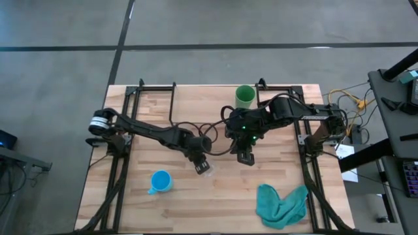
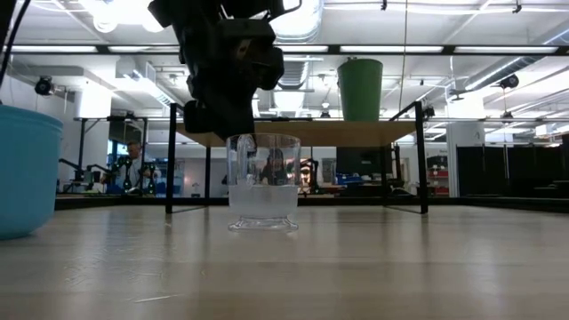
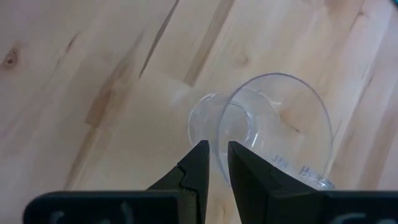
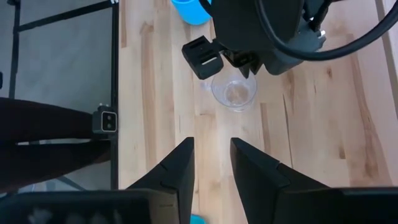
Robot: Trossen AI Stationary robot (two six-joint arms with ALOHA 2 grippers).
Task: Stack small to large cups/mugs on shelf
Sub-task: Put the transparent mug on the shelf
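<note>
The left arm reaches from the tabletop's left edge toward the middle, its left gripper (image 1: 202, 166) pointing down with the fingers (image 3: 198, 163) drawn close, a narrow gap between them around the rim of the clear glass cup (image 3: 273, 127). The right arm bends in from the right edge, and its right gripper (image 1: 244, 156) hangs just beside the left one, fingers (image 4: 180, 163) parted and holding nothing.

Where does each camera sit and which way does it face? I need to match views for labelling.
High: overhead, facing down; both arms, green cup on shelf.
Low: tabletop height, facing level; left gripper at the clear glass cup.
Left wrist: faces down at the glass rim between its fingers.
Right wrist: faces down past right gripper.
All share the glass.
</note>
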